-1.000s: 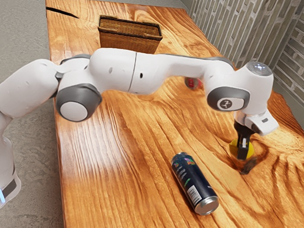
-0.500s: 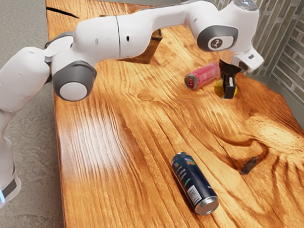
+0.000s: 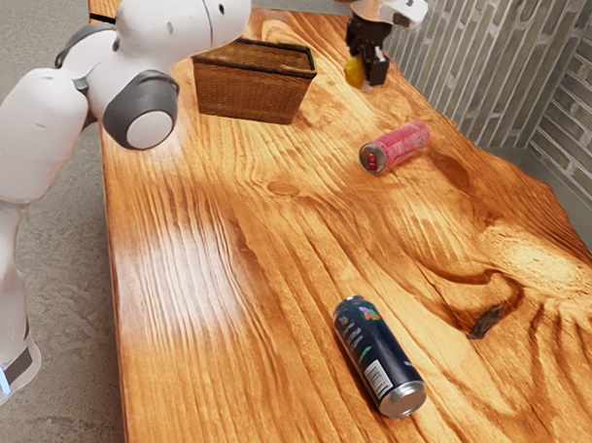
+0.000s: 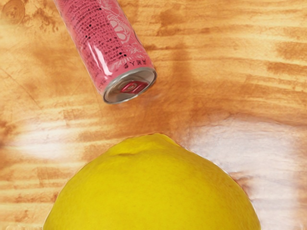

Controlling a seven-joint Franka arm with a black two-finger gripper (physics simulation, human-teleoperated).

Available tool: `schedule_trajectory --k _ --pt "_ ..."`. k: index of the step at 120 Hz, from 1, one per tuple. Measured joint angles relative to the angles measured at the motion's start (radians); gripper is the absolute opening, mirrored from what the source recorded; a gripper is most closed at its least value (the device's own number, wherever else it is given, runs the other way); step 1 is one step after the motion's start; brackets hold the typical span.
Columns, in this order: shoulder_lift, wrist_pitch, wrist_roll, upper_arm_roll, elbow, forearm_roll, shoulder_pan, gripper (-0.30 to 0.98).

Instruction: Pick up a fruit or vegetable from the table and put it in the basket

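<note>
1. In the exterior view, our claw [image 3: 367, 73] is closed on the lemon [image 3: 353, 74], parted by its width, raised over the counter [image 3: 230, 282] outside the basket [image 3: 248, 92].
2. There we also see the dark can [image 3: 377, 355] well apart from the basket, the pink can [image 3: 396, 146] nearer it.
3. Our wrist view adds the pink can's silver rim [image 4: 115, 101] and red tab [image 4: 132, 86].
</note>
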Motion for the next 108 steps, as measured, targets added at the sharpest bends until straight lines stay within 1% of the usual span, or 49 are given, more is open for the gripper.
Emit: schedule_trajectory --k 27,58,67,78,98,108 --pt "-0.014 -0.008 0.002 0.000 -0.006 -0.014 0.152 0.33" --pt "-0.034 -0.001 0.003 -0.004 0.001 -0.034 0.271 0.33" --pt "-0.030 0.029 0.003 -0.006 0.004 -0.050 0.309 0.33" --pt "-0.015 0.094 0.002 -0.023 0.004 -0.064 0.321 0.33" --pt "0.028 0.246 -0.001 -0.120 -0.004 -0.082 0.321 0.31" --pt "0.035 0.243 -0.003 -0.126 -0.010 -0.081 0.366 0.32"
